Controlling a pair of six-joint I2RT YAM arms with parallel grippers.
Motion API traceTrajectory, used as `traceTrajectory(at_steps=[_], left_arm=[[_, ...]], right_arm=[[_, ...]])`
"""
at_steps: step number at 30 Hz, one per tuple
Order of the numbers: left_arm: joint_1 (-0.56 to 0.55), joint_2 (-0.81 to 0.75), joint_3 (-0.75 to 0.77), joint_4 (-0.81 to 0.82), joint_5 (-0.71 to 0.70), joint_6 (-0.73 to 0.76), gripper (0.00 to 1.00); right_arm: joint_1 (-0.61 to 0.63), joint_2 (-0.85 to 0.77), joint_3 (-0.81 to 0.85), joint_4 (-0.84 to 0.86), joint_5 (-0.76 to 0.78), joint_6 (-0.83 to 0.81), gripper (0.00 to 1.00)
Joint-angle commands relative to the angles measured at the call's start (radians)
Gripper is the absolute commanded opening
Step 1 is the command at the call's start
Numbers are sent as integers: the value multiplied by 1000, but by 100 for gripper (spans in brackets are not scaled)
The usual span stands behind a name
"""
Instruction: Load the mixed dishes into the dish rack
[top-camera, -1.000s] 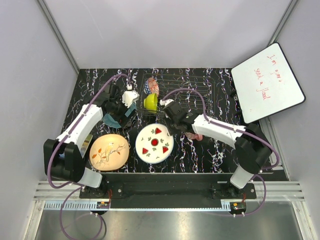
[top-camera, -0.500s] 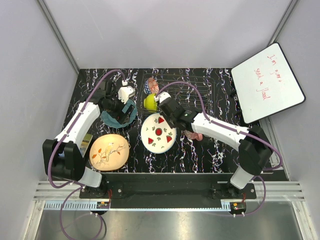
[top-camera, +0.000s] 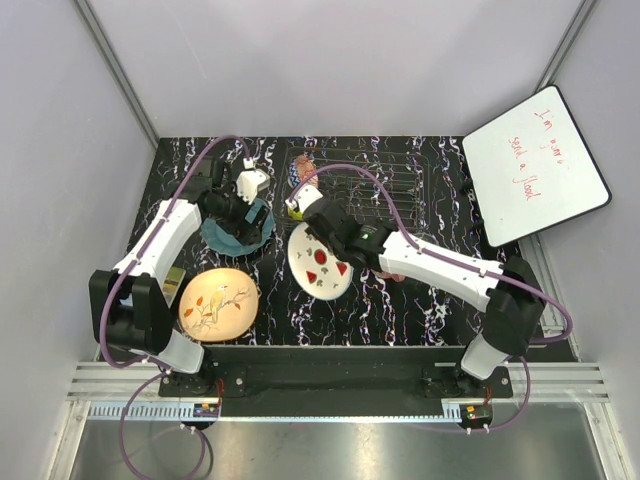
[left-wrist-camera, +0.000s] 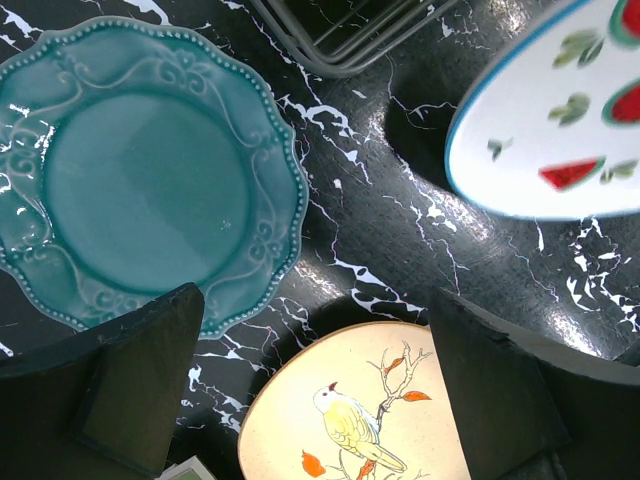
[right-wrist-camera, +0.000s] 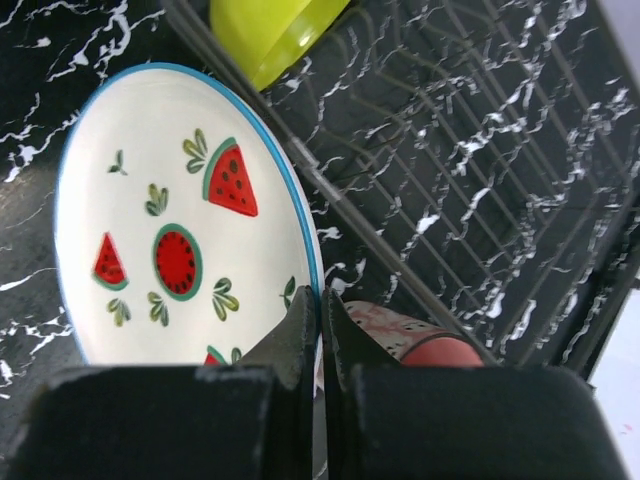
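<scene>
My right gripper (top-camera: 312, 232) is shut on the rim of the white plate with red slices (top-camera: 322, 263), holding it tilted off the table beside the dish rack (top-camera: 375, 180). In the right wrist view the fingers (right-wrist-camera: 322, 300) pinch the plate's blue edge (right-wrist-camera: 180, 220). The lime-yellow bowl (right-wrist-camera: 275, 30) sits in the rack (right-wrist-camera: 480, 150), and the pink mug (right-wrist-camera: 425, 340) lies by its near side. My left gripper (left-wrist-camera: 315, 300) hovers open above the teal plate (left-wrist-camera: 150, 170) and the peach floral plate (left-wrist-camera: 360, 410). The red patterned bowl (top-camera: 303, 170) is in the rack.
A white board with red writing (top-camera: 535, 165) leans at the back right. The teal plate (top-camera: 240, 228) and the peach plate (top-camera: 218, 302) lie flat on the left half of the black marbled table (top-camera: 420, 300). The rack's near corner (left-wrist-camera: 340, 40) lies close to the left gripper.
The right gripper has lifted the white plate off the table, tilted it and carried it back toward the rack's near corner. The left gripper has barely moved.
</scene>
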Motion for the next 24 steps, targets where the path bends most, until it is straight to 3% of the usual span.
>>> traceTrajectory(at_steps=[1, 17, 24], left_arm=[[8, 2, 35, 24, 22, -5, 97], [12, -4, 3, 53, 20, -14, 97], [14, 3, -3, 54, 10, -10, 97]], right_arm=[[6, -95, 104, 56, 117, -88, 0], [18, -85, 140, 81, 155, -167, 0], [20, -72, 213, 167, 232, -297, 0]])
